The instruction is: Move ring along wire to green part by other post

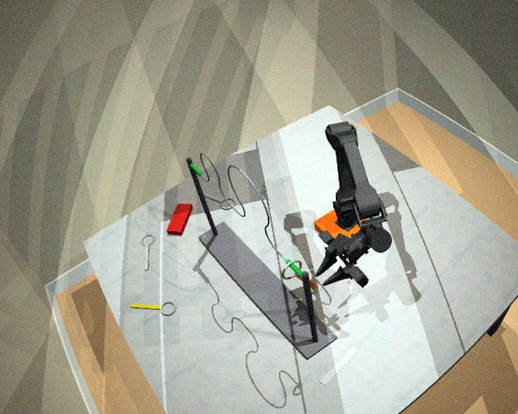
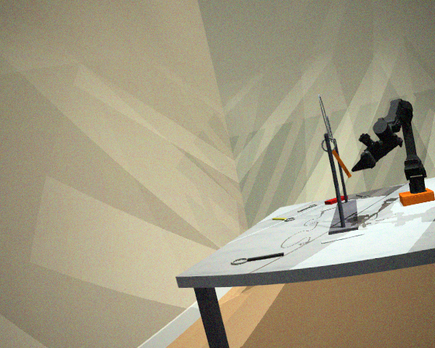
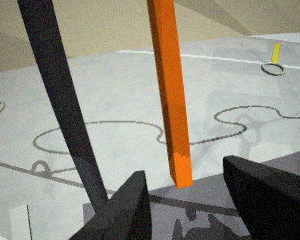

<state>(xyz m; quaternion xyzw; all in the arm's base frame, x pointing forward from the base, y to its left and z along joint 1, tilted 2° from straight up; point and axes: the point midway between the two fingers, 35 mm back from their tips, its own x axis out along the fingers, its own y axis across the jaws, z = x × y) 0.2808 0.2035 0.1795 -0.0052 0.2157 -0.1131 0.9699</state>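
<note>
The ring (image 1: 282, 272) (image 2: 321, 144) hangs around the near green part (image 1: 296, 270), beside the near post (image 1: 309, 307) (image 2: 334, 183) (image 3: 62, 100). Its orange handle (image 1: 313, 284) (image 2: 341, 164) (image 3: 172, 95) slants down toward the arm. My gripper (image 1: 319, 279) (image 2: 352, 171) (image 3: 185, 174) is partly open and empty, its tips just short of the handle's lower end. In the wrist view the handle's end shows between the fingers, beyond the tips. The grey wire (image 1: 250, 178) loops across to the far green part (image 1: 196, 169) at the far post (image 1: 202, 196). Ring contact with the wire is too small to judge.
The posts stand on a grey base (image 1: 250, 267). Beyond it lie a red block (image 1: 180, 219) (image 2: 333, 200), a yellow-handled ring (image 1: 145, 306) (image 2: 279, 218) (image 3: 276, 52) and a pale-handled ring (image 1: 147, 258). A black-handled ring (image 2: 264, 257) lies near the table edge.
</note>
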